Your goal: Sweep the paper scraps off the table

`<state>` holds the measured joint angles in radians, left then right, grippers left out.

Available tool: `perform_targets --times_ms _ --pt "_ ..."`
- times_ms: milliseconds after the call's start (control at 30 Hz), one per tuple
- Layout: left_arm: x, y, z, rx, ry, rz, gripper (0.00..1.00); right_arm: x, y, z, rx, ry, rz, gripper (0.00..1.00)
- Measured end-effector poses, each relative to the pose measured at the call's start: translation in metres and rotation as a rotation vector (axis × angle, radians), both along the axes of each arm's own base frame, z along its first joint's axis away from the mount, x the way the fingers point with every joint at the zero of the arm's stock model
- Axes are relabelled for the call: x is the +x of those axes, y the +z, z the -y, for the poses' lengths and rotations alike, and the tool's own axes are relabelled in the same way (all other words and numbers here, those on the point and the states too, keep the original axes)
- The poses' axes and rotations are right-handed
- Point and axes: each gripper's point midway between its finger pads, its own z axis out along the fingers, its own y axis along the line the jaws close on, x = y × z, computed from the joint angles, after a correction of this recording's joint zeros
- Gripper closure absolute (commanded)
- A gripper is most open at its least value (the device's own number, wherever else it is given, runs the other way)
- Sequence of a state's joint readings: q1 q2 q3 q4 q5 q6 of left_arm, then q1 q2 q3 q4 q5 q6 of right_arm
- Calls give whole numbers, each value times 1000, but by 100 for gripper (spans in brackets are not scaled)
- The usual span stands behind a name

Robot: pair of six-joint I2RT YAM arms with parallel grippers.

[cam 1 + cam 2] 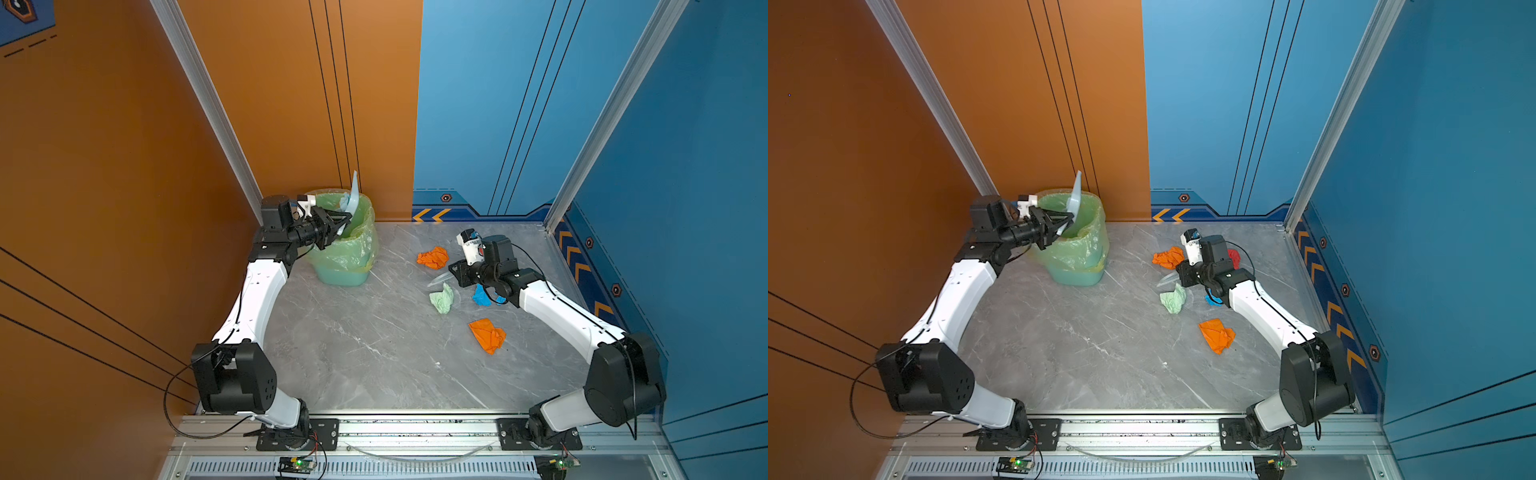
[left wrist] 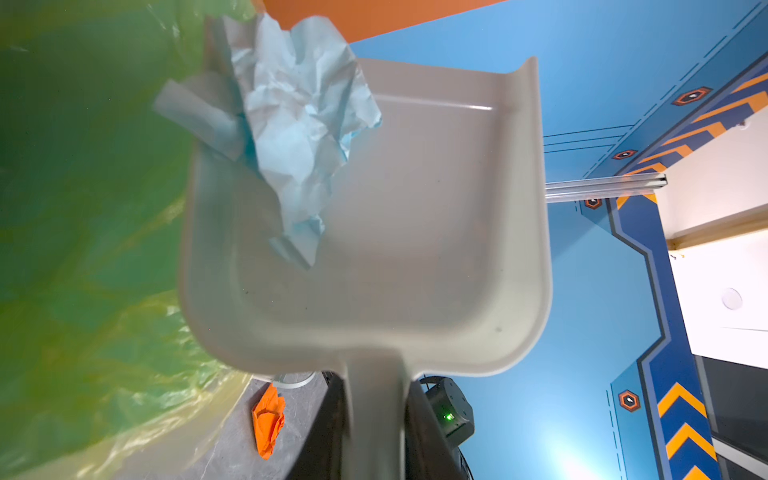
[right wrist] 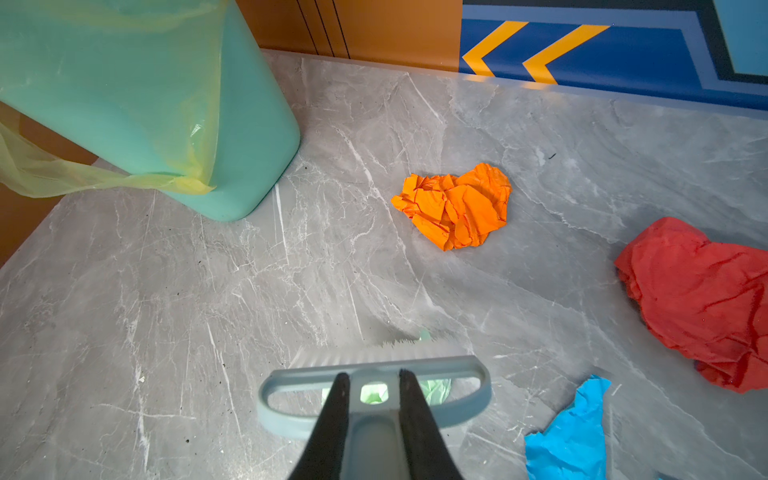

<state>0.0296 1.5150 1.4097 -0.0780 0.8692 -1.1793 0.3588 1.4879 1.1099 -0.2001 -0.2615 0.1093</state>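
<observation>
My left gripper (image 1: pixel 338 224) (image 2: pixel 376 399) is shut on the handle of the grey-blue dustpan (image 2: pixel 415 232), tipped up over the green bin (image 1: pixel 349 257). A light blue paper scrap (image 2: pixel 299 124) hangs at the pan's lip over the bag. My right gripper (image 3: pixel 371 376) (image 1: pixel 455 272) is shut on the brush (image 3: pixel 374 370), held low over the table (image 1: pixel 374 353), with a pale green scrap (image 1: pixel 442 298) just under it. Two orange scraps (image 1: pixel 433 257) (image 1: pixel 487 335), a bright blue one (image 3: pixel 573 436) and a red one (image 3: pixel 698 299) lie around the right arm.
The bin stands at the table's far left corner against the orange wall. Aluminium rails (image 1: pixel 415 428) edge the front, and the blue wall (image 1: pixel 590 266) closes the right side. The scraps lie on the right half of the table.
</observation>
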Motion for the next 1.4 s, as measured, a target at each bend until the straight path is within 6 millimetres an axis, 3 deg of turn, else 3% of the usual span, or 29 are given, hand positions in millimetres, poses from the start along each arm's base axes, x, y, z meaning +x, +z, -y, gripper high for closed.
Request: perform_targets --times_ms 567,967,1200,1400 --pt "-10 37 0 -91 -11 123 100 0 11 7 -22 -42 33 100" --pt "-11 16 -18 -132 21 105 100 -15 27 -7 -75 -73 93 100" --pt "-28 1 -21 78 76 124 100 -20 32 -9 -88 -88 115 100" --pt "-38 -9 -23 116 90 137 100 -29 50 -4 -69 -94 157 100"
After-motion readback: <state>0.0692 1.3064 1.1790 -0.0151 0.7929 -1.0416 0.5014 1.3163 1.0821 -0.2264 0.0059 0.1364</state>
